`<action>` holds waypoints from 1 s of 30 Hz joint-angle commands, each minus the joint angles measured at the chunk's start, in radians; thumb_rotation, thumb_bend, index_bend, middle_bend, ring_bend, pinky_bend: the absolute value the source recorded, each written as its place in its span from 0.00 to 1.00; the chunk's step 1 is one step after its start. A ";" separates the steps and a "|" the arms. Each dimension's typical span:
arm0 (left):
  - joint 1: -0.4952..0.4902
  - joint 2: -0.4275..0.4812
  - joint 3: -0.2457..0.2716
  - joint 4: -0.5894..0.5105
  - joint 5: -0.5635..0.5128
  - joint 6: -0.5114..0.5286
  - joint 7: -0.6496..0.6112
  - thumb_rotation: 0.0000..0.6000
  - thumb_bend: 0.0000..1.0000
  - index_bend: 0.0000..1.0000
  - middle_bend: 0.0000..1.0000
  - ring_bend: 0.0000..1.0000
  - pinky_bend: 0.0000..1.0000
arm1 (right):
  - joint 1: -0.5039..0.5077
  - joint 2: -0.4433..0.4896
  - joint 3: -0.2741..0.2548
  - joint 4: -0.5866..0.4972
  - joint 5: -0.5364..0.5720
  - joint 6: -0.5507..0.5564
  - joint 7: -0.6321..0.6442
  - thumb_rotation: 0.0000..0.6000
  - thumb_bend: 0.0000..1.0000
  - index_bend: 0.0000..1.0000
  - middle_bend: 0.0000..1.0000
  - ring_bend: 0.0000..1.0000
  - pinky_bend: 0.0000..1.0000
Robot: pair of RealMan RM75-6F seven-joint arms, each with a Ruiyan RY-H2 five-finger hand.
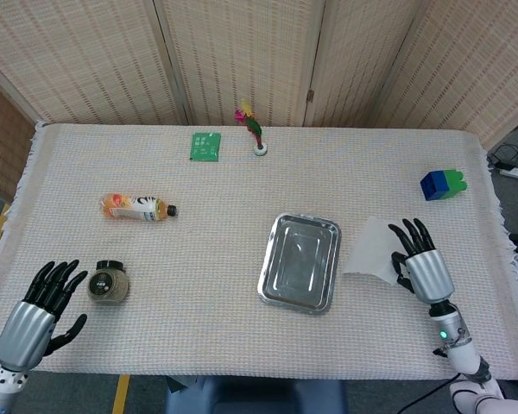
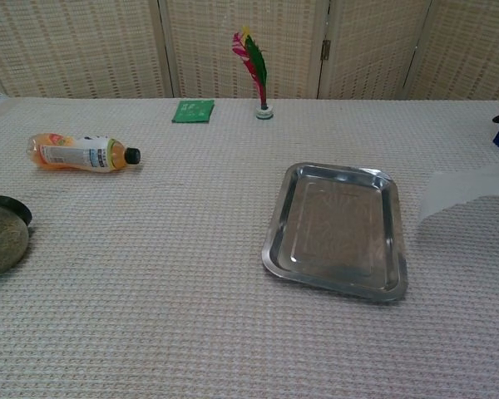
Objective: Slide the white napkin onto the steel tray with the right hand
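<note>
While the left hand hovers with fingers spread and nothing in them at the near tabletop edge beside a jar, the right hand holds the white napkin, lifted off the cloth just right of the steel tray.

1. Lighting: bright, even and diffuse in both views; no single source is evident.
2. Shadows: soft and faint; a thin one lies under the lifted white napkin.
3. Glare: mild reflections on the steel tray.
4. Focus: sharp throughout, no motion blur.
5. Distortion: slight wide-angle bowing of the table edges in the head view.
</note>
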 commanded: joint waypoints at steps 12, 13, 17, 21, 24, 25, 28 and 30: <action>0.003 0.001 -0.004 -0.003 -0.016 -0.005 0.008 1.00 0.44 0.00 0.00 0.00 0.01 | 0.147 -0.011 -0.020 -0.036 -0.123 0.220 -0.072 1.00 0.53 0.76 0.18 0.00 0.00; 0.003 -0.001 -0.005 -0.003 -0.019 -0.007 0.011 1.00 0.44 0.00 0.00 0.00 0.01 | 0.157 -0.015 -0.021 -0.032 -0.128 0.226 -0.071 1.00 0.53 0.75 0.18 0.00 0.00; 0.001 -0.007 -0.009 0.000 -0.031 -0.019 0.015 1.00 0.44 0.00 0.00 0.00 0.01 | 0.211 -0.033 -0.017 -0.013 -0.138 0.225 -0.065 1.00 0.53 0.76 0.18 0.00 0.00; -0.002 -0.011 -0.017 0.008 -0.055 -0.033 0.007 1.00 0.44 0.00 0.00 0.00 0.01 | 0.291 -0.046 -0.008 0.007 -0.153 0.233 -0.078 1.00 0.53 0.76 0.18 0.00 0.00; -0.006 -0.014 -0.024 0.017 -0.069 -0.043 0.000 1.00 0.44 0.00 0.00 0.00 0.01 | 0.348 -0.056 0.002 0.017 -0.154 0.228 -0.073 1.00 0.53 0.76 0.18 0.00 0.00; -0.007 -0.015 -0.026 0.019 -0.073 -0.046 -0.001 1.00 0.44 0.00 0.00 0.00 0.01 | 0.359 -0.059 0.004 0.020 -0.153 0.223 -0.066 1.00 0.53 0.76 0.18 0.00 0.00; -0.009 -0.016 -0.030 0.025 -0.084 -0.054 -0.001 1.00 0.44 0.00 0.00 0.00 0.01 | 0.376 -0.074 0.002 0.040 -0.149 0.201 -0.050 1.00 0.53 0.76 0.18 0.00 0.00; -0.010 -0.016 -0.032 0.028 -0.092 -0.059 0.002 1.00 0.44 0.00 0.00 0.00 0.01 | 0.368 -0.084 -0.008 0.061 -0.148 0.193 -0.039 1.00 0.53 0.76 0.18 0.00 0.00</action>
